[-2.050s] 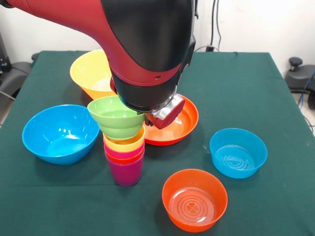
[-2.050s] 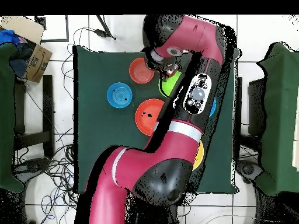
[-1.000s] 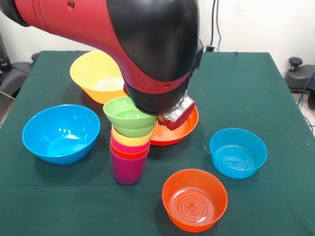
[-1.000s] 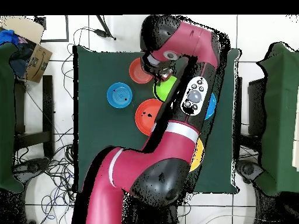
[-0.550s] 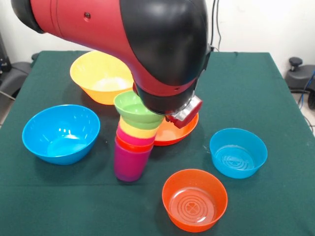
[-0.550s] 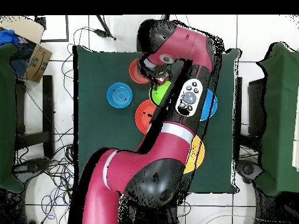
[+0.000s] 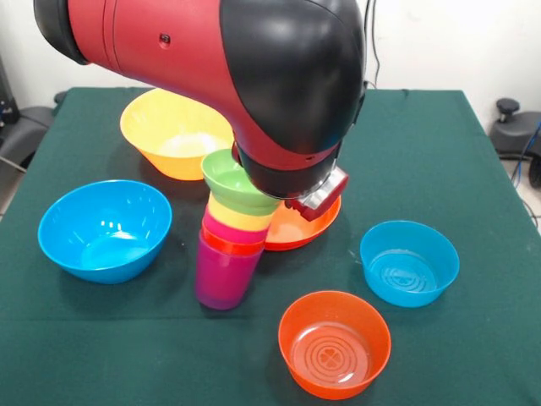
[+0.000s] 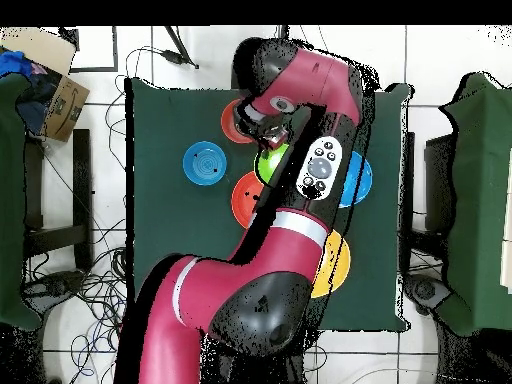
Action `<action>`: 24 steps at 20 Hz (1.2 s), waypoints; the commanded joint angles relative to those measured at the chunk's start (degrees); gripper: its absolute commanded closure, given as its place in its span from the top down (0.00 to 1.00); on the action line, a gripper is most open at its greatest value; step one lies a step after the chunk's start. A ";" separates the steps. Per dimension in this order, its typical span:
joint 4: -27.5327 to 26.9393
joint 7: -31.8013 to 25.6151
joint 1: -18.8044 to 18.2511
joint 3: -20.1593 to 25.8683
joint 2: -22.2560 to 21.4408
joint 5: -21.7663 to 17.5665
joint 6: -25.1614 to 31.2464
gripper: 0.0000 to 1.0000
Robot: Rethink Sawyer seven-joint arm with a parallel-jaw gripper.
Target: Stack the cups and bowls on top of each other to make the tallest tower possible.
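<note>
Currently the tower (image 7: 226, 254) stands near the middle of the green table (image 7: 439, 152), leaning visibly to the right toward its top. Purple cup (image 7: 221, 277) at the base, then orange-red rim (image 7: 230, 246), crimson rim (image 7: 230, 230) and yellow cup (image 7: 238, 215) nested above. Small green bowl (image 7: 232, 180) sits upright on top, its right part hidden under the arm (image 7: 254, 68).

Gripper (image 7: 317, 196): only the metal block shows under the black wrist, just right of the green bowl and above the red-orange bowl; fingers hidden, so cannot tell whether clenched or released, nor whether it touches the green bowl.

Other bowls, front view:
- large orange-yellow bowl (image 7: 169, 135), far left, behind the tower.
- large blue bowl (image 7: 103, 230), left, well apart from the tower.
- shallow red-orange bowl (image 7: 297, 230), just right of the tower and behind it, partly under the arm.
- small blue bowl (image 7: 409, 262), right.
- small translucent orange bowl (image 7: 335, 342), near right.

Overhead view: arm covers much of the table; green bowl (image 8: 271, 160) shows beside the wrist, with the red-orange bowl (image 8: 250, 200) next to it and the small blue bowl (image 8: 204, 164) farther off.
</note>
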 commanded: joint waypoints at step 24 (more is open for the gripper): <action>-0.56 -9.01 -2.67 9.62 0.39 -4.51 -12.28 0.00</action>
